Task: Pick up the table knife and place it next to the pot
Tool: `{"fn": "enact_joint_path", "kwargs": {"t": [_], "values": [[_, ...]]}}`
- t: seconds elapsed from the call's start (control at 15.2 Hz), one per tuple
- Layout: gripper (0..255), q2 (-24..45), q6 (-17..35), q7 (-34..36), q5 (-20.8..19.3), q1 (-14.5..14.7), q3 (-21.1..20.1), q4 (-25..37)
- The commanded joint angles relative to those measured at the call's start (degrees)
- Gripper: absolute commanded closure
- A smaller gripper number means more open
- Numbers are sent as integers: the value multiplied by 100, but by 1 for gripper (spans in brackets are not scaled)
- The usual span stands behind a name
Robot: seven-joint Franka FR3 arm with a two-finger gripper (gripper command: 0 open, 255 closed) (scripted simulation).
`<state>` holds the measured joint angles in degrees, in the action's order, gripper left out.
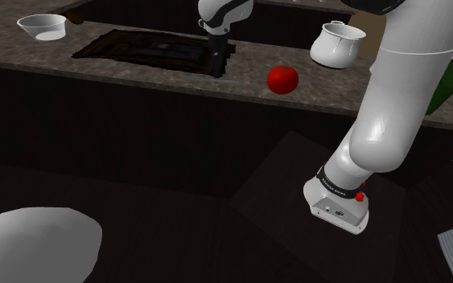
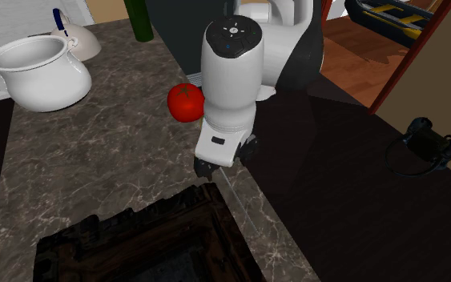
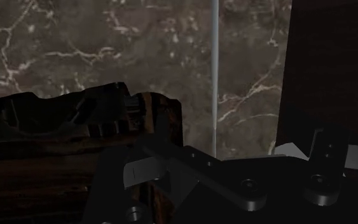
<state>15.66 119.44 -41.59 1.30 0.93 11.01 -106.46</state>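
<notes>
In the middle of the shoulder view, the hand (image 1: 220, 69) is hanging low over the counter (image 1: 47, 63), fingers spread so the thin pale knife (image 3: 215, 76) beside the dark wooden frame is lying between them, probably for a pinch. The tomato (image 1: 282, 79) is sitting right; the white pot (image 1: 336, 44) is waiting upper right.

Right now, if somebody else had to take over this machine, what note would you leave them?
Gripper: open, holding nothing, poised above the table knife.
The knife lies flat on the marble counter beside the dark wooden frame.
The white pot stands further along the counter, past the red tomato.
Done: approach only.
Left: grasp the knife, lift it, set it next to the pot.
</notes>
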Motion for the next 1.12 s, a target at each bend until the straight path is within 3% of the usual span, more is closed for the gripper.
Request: {"fn": "enact_joint_path", "kwargs": {"t": [0.0, 0.66, 0.73, 1.06], "values": [[0, 65, 146, -16, 14, -6, -4, -79], [0, 147, 321, -28, 33, -13, -10, -173], [255, 147, 321, -28, 33, -13, -10, -173], [255, 147, 321, -28, 33, -13, -10, -174]]}}
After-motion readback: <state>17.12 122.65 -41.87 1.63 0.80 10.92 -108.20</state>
